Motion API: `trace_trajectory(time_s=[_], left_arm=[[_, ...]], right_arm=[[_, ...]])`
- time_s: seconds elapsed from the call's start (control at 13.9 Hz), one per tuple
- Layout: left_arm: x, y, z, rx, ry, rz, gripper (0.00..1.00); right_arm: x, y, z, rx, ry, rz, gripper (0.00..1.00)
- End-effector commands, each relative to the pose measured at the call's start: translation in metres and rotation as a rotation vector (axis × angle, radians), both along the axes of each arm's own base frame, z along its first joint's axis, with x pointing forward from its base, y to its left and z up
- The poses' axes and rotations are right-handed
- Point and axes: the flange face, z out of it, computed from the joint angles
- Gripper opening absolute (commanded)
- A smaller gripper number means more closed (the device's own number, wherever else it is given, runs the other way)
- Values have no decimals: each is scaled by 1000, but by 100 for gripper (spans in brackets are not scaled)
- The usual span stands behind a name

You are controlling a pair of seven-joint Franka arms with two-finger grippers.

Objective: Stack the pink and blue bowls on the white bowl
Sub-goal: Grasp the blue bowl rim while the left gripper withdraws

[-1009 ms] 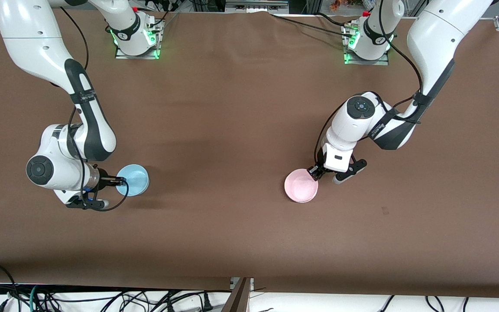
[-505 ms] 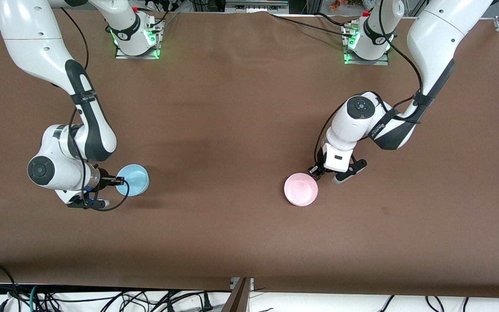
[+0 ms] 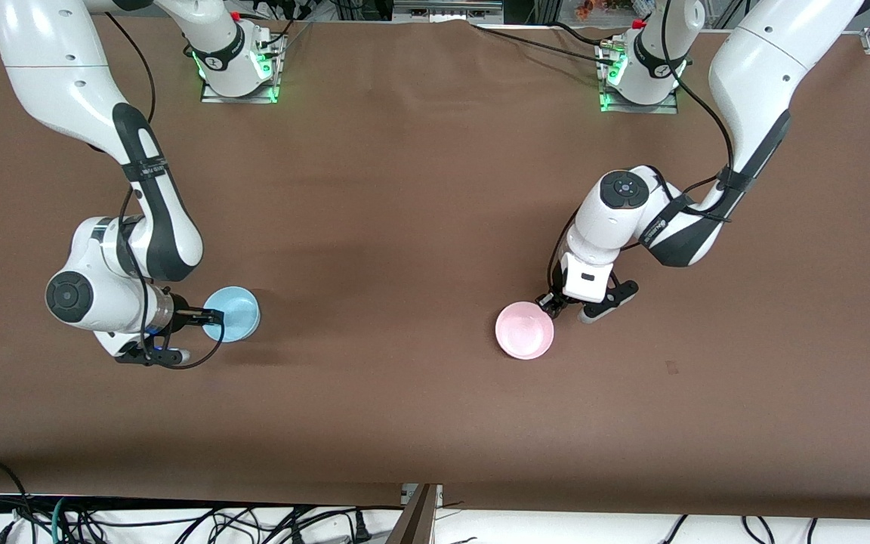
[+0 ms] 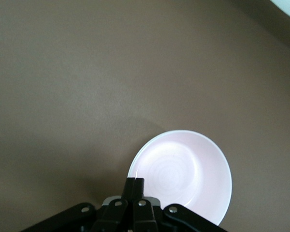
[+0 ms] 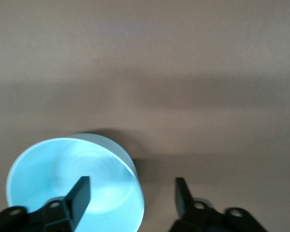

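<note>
The pale pink bowl (image 3: 525,332) sits on the brown table toward the left arm's end. My left gripper (image 3: 550,304) is at the bowl's rim on the side farther from the front camera. In the left wrist view its fingers (image 4: 136,182) are pressed together over the rim of the pink bowl (image 4: 183,174). The sky blue bowl (image 3: 232,313) sits toward the right arm's end. My right gripper (image 3: 205,317) is open across its rim. In the right wrist view (image 5: 130,191) one finger is inside the blue bowl (image 5: 72,179) and one is outside. No separate white bowl shows.
The brown table cover (image 3: 405,227) is bare between the two bowls. Both arm bases (image 3: 239,68) stand along the table edge farthest from the front camera. Cables hang below the table edge nearest that camera.
The pink bowl has dropped a little toward the front camera and lies flatter. The left arm shifted slightly. The right arm and blue bowl barely moved.
</note>
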Motion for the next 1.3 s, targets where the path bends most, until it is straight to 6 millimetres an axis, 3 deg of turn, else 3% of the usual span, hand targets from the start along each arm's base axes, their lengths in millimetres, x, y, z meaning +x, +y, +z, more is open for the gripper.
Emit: trace_trajectory(time_s=[0.0, 0.14, 0.29, 0.5, 0.72, 0.87, 1.01, 1.23], left_arm=[[16, 10, 14, 3, -43, 23, 0], [21, 18, 31, -1, -59, 47, 0], [26, 29, 44, 4, -69, 73, 0], [26, 34, 57, 25, -45, 80, 0], [43, 44, 95, 26, 8, 83, 0], [58, 56, 123, 17, 58, 65, 0], [74, 75, 158, 2, 104, 40, 0], [93, 124, 207, -15, 151, -5, 0]], right_arm=[[1, 1, 51, 20, -59, 12, 99], [2, 1, 80, 21, -80, 23, 99], [1, 1, 88, 24, -63, 17, 99], [-1, 4, 58, 21, -31, 19, 99], [-2, -2, 19, 15, -19, 13, 99], [-3, -3, 3, 13, -8, 10, 87], [-3, -3, -9, 12, -8, 8, 67], [-3, -3, -10, 12, -3, 7, 31]])
